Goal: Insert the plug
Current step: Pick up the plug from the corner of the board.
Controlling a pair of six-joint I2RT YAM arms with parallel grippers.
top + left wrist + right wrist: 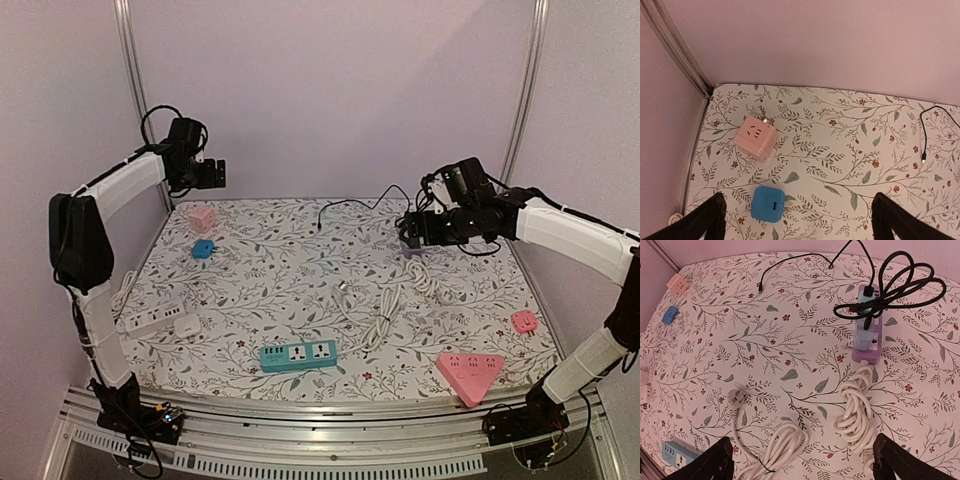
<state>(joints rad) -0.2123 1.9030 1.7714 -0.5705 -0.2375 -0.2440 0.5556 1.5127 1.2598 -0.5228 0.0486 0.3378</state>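
My table (260,285) has a cloth on it with little green leaves and red flowers. The walls around it are plain and pale pink. A shiny metal pole (128,60) stands in each back corner.

My left gripper (210,172) hangs high over the far left corner. Its two fingers are spread wide apart and hold nothing. Below it I see a pink cube (756,137) with holes for plugs. Near the cube is a small blue block (768,203).

My right gripper (412,232) hangs over the far right part of the table. Its fingers are wide apart too, with nothing in them. Under it lies a purple strip (867,325) with a black cable (879,302) bunched up on top.

The white plug (735,397) lies flat on the cloth near the middle of the table, away from both grippers. Its white cord (782,445) curls in loops beside it.

Near the front edge sit a teal strip (298,355) and a pink triangle (468,372). A small pink square (524,321) lies near the right edge. A white strip (152,318) lies by the left edge, with a small white box (186,325) just beside it.
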